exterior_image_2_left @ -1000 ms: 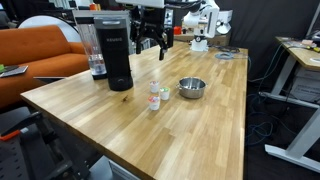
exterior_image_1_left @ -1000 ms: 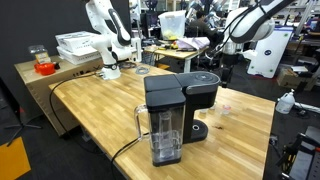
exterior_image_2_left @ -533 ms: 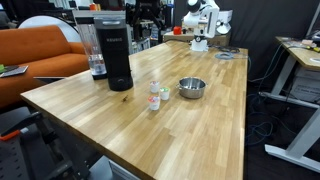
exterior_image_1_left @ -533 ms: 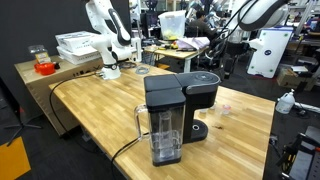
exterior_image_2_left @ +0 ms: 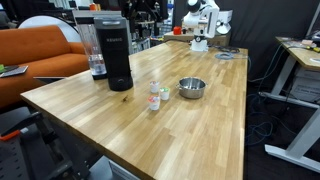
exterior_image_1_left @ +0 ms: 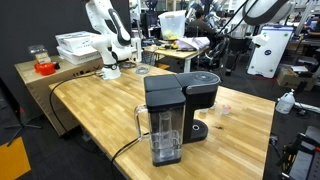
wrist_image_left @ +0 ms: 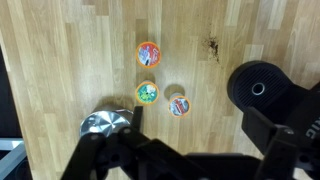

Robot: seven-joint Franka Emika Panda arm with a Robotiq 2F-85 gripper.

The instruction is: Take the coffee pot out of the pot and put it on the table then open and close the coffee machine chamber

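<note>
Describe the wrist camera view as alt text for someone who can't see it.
Top-down view of a light-wood table with three round, colourful-topped containers near the middle and a metal bowl at lower left. The black coffee machine sits at the right. The open gripper is a dark blur along the bottom.

Bright even indoor light, wrist view soft

- The table (exterior_image_1_left: 95, 105) is a big top made of light wood planks.
- A black coffee machine (exterior_image_1_left: 175, 112) stands on it. Its black cord (exterior_image_1_left: 128, 147) lies on the wood.
- A shiny metal bowl (exterior_image_2_left: 191, 88) sits near the middle.
- Three small bright round things (wrist_image_left: 148, 53) sit near the bowl, not touching each other.
</note>
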